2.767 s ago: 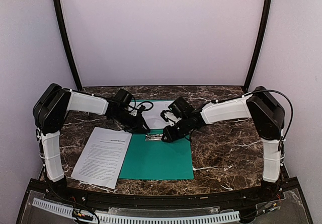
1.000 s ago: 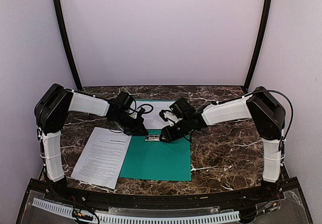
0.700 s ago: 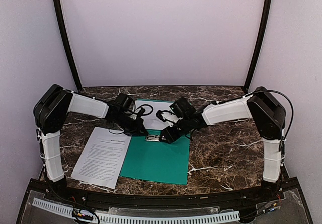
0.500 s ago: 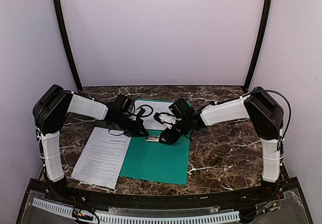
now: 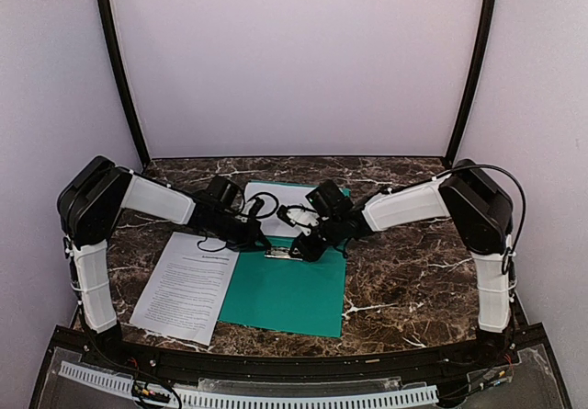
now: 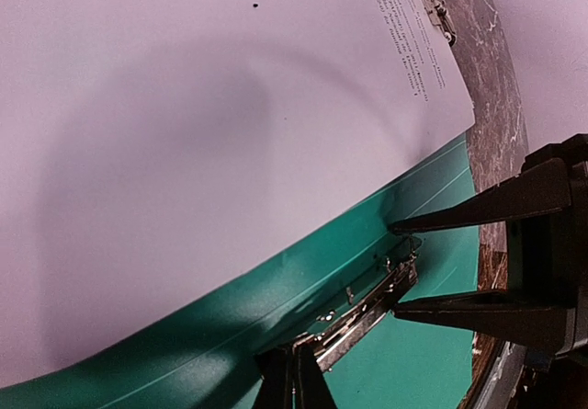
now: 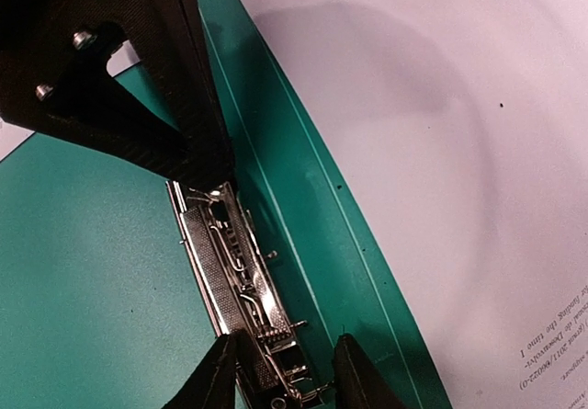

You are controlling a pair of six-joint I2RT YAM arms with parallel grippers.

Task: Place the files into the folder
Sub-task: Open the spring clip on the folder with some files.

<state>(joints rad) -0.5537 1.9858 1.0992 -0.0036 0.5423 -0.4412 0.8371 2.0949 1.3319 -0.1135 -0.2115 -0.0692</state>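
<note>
Steadying seems the left gripper's (image 6: pixel 294 386) job, shut jaws set at the metal clip's (image 7: pixel 230 262) 9 o'clock end; right gripper (image 7: pixel 285 372) straddles the 3 o'clock end, jaws apart (probably to open it). One sheet (image 5: pixel 276 198) lies on the open green folder (image 5: pixel 285 299), second sheet (image 5: pixel 188 285) at its 8 o'clock.

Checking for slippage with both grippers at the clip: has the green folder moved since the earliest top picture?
Yes. The folder has twisted slightly: its near right corner has shifted left, toward the loose sheet, which has stayed put.
</note>
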